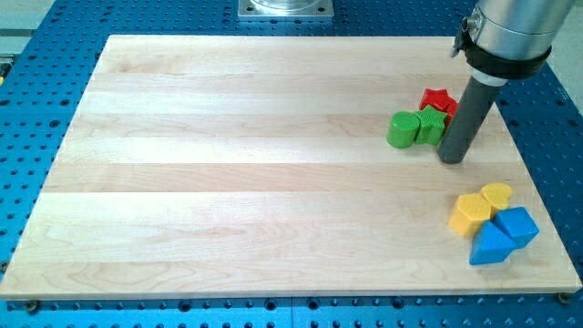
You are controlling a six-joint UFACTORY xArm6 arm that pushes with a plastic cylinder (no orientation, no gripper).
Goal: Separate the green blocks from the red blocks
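A green cylinder [401, 129] and a green star-shaped block [431, 124] sit side by side at the view's right. A red star-shaped block [437, 97] touches the green star from above. My tip [452, 159] rests on the board just right of and below the green star, very close to it or touching. The rod hides part of the red block's right side, and a second red block may lie behind it.
Two yellow blocks [471, 215] [497, 194] and two blue blocks [517, 224] [490, 246] form a cluster at the view's lower right, near the wooden board's [228, 164] right edge. The board lies on a blue perforated table [36, 100].
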